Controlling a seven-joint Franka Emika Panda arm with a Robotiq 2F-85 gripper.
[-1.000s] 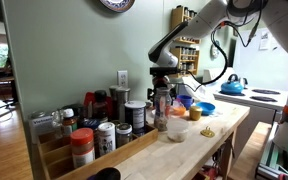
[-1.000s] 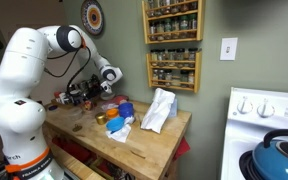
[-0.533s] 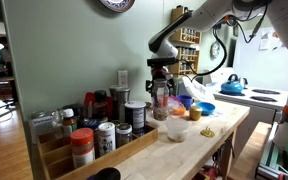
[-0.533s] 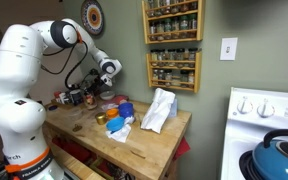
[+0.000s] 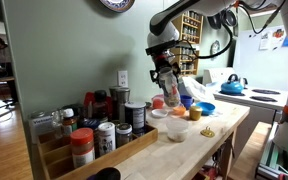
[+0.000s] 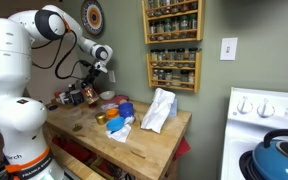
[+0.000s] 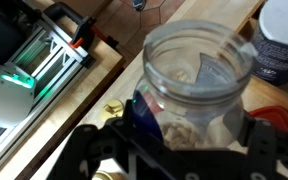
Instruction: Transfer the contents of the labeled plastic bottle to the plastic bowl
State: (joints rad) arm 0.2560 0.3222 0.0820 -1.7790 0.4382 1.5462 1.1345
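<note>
My gripper (image 5: 165, 78) is shut on the labeled plastic bottle (image 5: 168, 92) and holds it tilted in the air above the wooden counter (image 5: 219, 128). In the wrist view the clear bottle (image 7: 194, 70) sits between my fingers (image 7: 189, 135), with pale pieces inside and one round end facing the camera. I cannot tell whether the cap is on. The whitish plastic bowl (image 5: 177, 128) stands on the counter just below and in front of the bottle. The other exterior view shows the gripper (image 6: 92, 78) raised over the counter's back left.
A bright blue bowl and a blue cup stand beyond the whitish bowl. Several spice jars (image 5: 94, 135) fill a wooden box nearer the camera. A small yellow object (image 5: 208, 131) lies on the counter. A white bag (image 6: 159, 110) stands at the counter's far end. A blue kettle (image 5: 232, 85) sits on the stove.
The gripper has lifted the bottle off the counter, raising it well above the bowl and tilting it. The arm has swung upward.
</note>
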